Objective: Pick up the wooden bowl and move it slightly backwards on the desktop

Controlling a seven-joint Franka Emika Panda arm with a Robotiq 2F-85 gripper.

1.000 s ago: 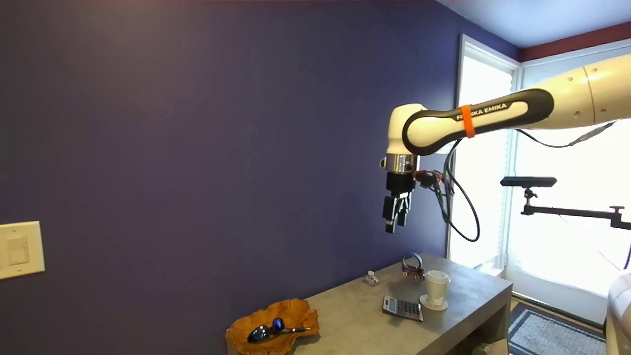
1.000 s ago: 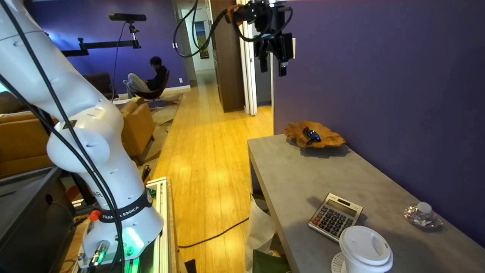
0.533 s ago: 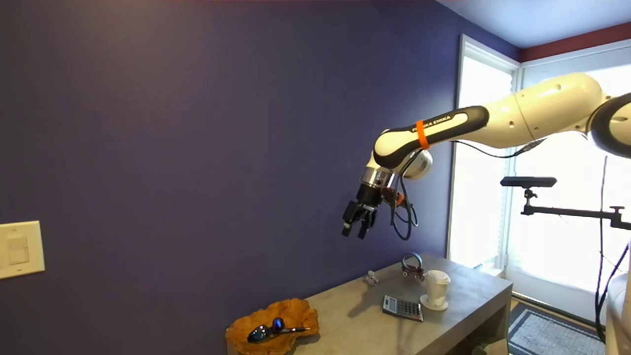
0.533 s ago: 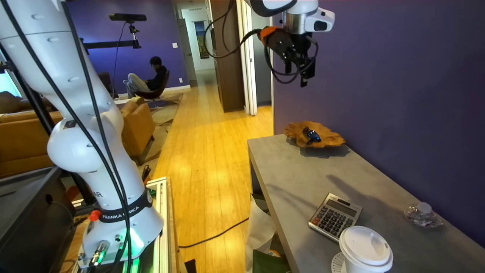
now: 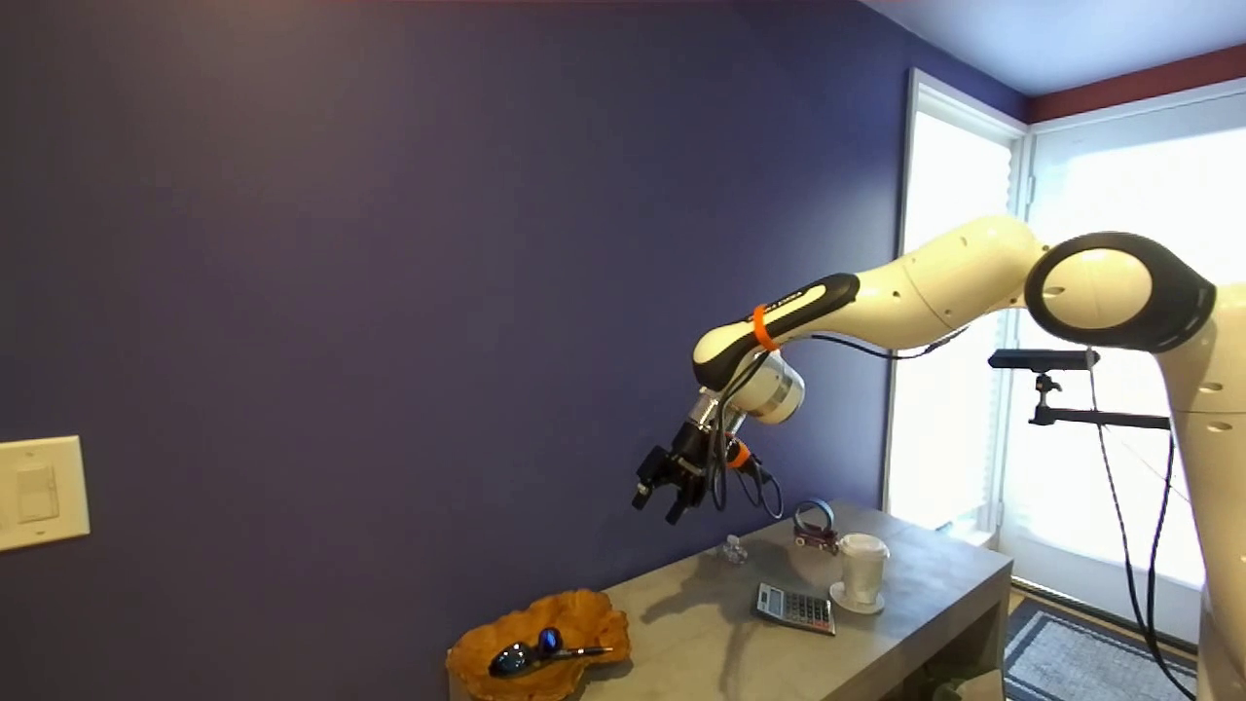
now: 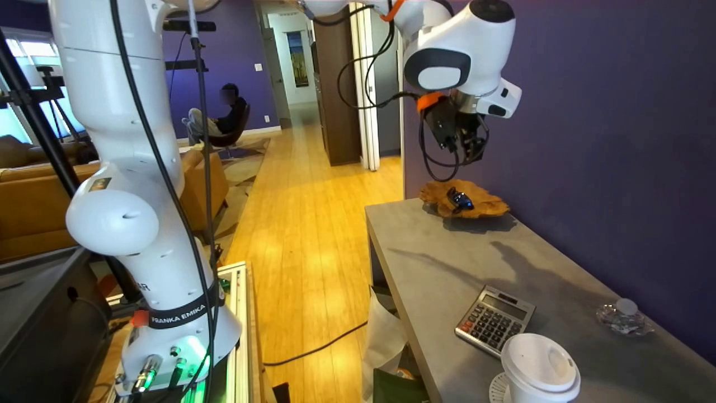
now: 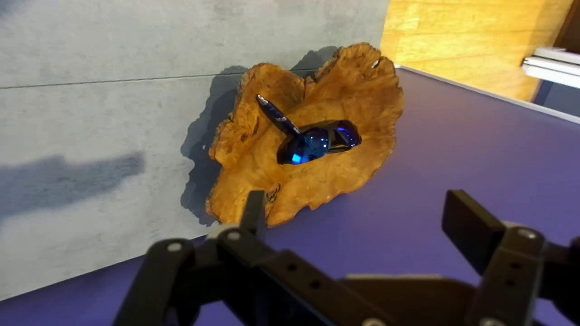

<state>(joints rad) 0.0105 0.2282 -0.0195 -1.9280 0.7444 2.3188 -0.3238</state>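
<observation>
The wooden bowl [image 7: 326, 177] has the purple wall [image 5: 389, 341] close beside it, whether touching I can't tell, and the desk [image 6: 442, 238] beneath it, where it rests at one end. The robot arm [image 5: 939, 284] reaches out above the desk toward the bowl, so I take the step in hand to be the approach; the pick-up is not yet made. A calculator [image 6: 496, 320] lies well apart from the bowl. The fingers [image 7: 473, 228], spread wide with nothing between them, hang higher than the bowl and short of it, touching neither bowl nor desk. To my eye the next move calls for bringing them lower and farther over, until one can go inside the bowl's rim and one outside, then closing on it. Which way "backwards" runs I wouldn't swear to, but the wall side offers little room. In the bowl lie sunglasses [image 7: 312, 145] and, slimmer, a pen [image 7: 277, 116] with one end at the sunglasses. Both would ride along, I reckon, so keep the lift low and level, or they may slide.
</observation>
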